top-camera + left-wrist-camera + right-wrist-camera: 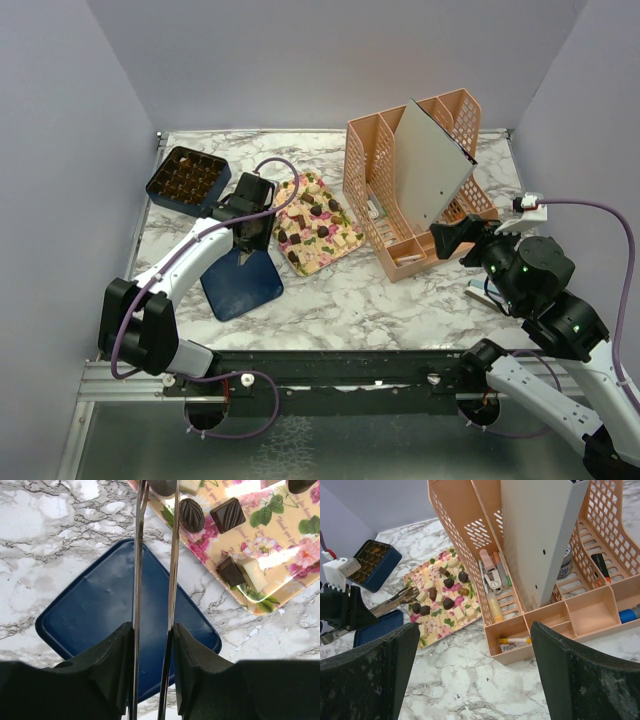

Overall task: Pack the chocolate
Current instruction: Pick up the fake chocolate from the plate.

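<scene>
Two arms in view, left one working. Far left: dark blue box [187, 178] with a gridded insert, lid off; can't tell which cells are filled. Its lid [95, 610] lies flat on the marble table [340, 300], nearer the arms and apart from the box.

Left gripper [152, 630] hangs over that lid, fingers [116, 655] pressed narrow against both arms of a pair of metal tongs [138, 560]. Tongs are squeezed nearly parallel and reach onto the near-left edge of the floral tray [295, 555]. A dark rounded piece sits between the tips, cut off by the frame edge; can't tell if it's pinched.

Chocolate pieces [227, 514] are scattered loose on the floral tray just right of the lid: mostly dark brown, a few cream.

Right of the tray: peach mesh organizer [370, 170], a grey panel [430, 165] leaning tilted in it, pens and small bits in the lower compartments.

Right gripper [475, 630] sits off the organizer's near-right corner, fingers spread wide, nothing between them, touching nothing.
</scene>
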